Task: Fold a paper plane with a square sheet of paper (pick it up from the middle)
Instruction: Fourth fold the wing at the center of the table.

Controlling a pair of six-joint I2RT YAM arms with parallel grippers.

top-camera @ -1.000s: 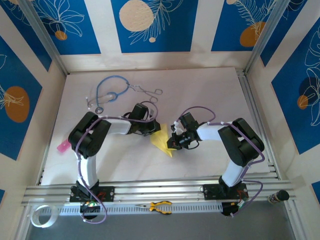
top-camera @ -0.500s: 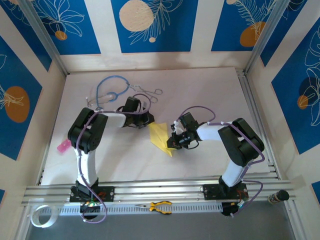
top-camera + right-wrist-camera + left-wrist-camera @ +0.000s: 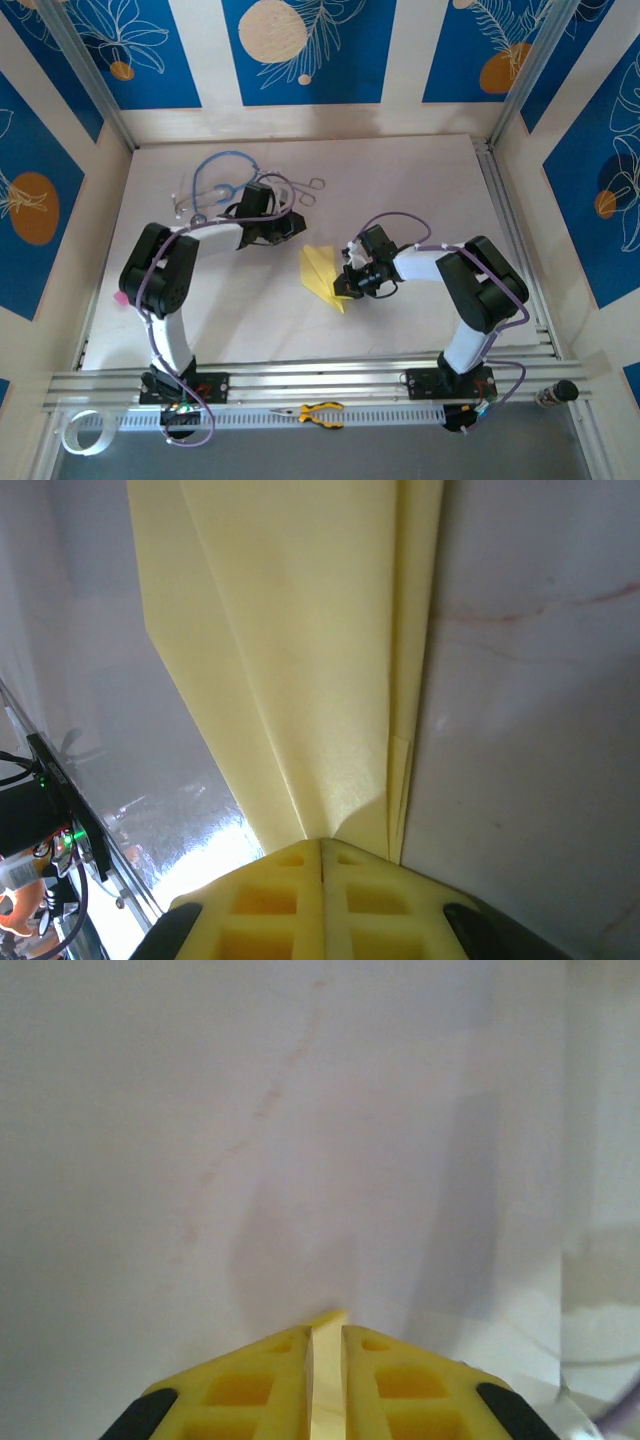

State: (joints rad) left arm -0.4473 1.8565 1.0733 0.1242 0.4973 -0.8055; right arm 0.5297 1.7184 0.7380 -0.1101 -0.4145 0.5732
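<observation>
We back our left gripper (image 3: 288,227), jaws barely parted, off the folded pale-yellow paper plane (image 3: 320,270); our right gripper (image 3: 343,287) pinches it, so the crease looks done.

Matt creased paper plane (image 3: 300,680) — smooth table (image 3: 200,1110).

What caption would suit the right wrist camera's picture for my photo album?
The right arm's yellow fingers, shut, pinch the folded pale-yellow paper on a white table.
</observation>
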